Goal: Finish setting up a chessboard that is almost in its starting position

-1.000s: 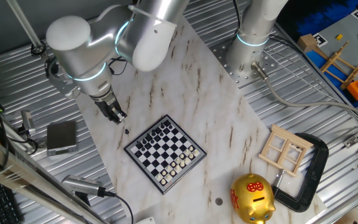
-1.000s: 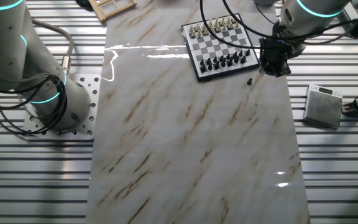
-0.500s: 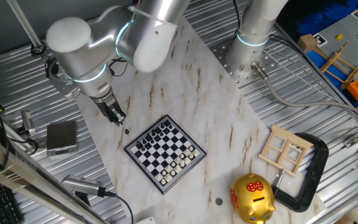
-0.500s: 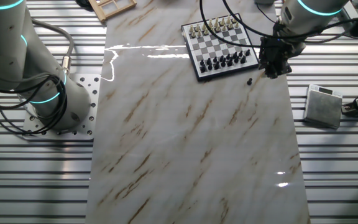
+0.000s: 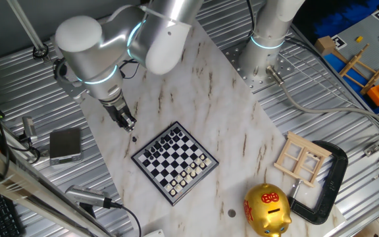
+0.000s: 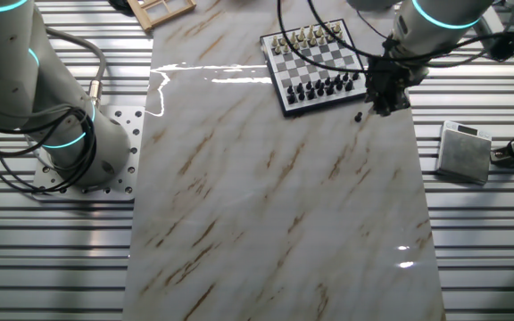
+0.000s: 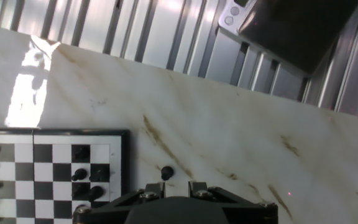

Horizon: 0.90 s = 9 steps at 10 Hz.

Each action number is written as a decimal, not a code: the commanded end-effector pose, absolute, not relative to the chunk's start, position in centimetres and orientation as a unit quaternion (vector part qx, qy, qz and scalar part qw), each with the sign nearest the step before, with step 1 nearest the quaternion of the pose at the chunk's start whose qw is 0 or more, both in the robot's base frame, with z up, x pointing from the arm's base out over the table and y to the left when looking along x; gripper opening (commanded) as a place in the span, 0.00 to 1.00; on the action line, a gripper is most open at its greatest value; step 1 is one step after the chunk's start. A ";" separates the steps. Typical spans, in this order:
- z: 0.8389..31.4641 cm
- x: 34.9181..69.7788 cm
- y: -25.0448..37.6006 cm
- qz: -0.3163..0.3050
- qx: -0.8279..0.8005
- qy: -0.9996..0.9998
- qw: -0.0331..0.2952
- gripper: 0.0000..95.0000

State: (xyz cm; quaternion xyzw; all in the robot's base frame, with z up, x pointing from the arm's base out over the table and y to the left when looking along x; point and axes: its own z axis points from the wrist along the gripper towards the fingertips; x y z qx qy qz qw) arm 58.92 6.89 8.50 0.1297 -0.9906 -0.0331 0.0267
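Observation:
The chessboard [image 5: 174, 162] lies on the marble table, with black pieces along its far-left side and white pieces along its near-right side. One loose black piece [image 5: 133, 138] stands on the marble just off the board's black-side corner. It also shows in the other fixed view [image 6: 359, 116] and the hand view [image 7: 166, 172]. My gripper [image 5: 127, 122] hangs just above and beside this piece, fingers pointing down. In the hand view the gripper [image 7: 176, 185] has a gap between its fingertips with nothing in it, and the piece sits just ahead of the left finger. The board's corner [image 7: 55, 168] is at lower left.
A grey box device [image 5: 64, 143] sits on the metal slats left of the marble. A gold piggy bank [image 5: 266, 209], a pale wooden window frame [image 5: 301, 158] and a black clamp [image 5: 328, 184] lie to the right of the board. A second arm's base [image 5: 258, 66] stands at the back.
My gripper has shifted slightly toward the loose black piece and the board's corner. The piece and the board have not moved.

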 end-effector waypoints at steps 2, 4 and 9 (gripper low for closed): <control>8.2 58.9 6.9 -0.041 0.129 -0.990 0.030 0.20; 7.7 58.5 6.9 -0.042 0.130 -0.990 0.029 0.20; 6.3 58.8 7.1 -0.043 0.133 -0.990 0.027 0.20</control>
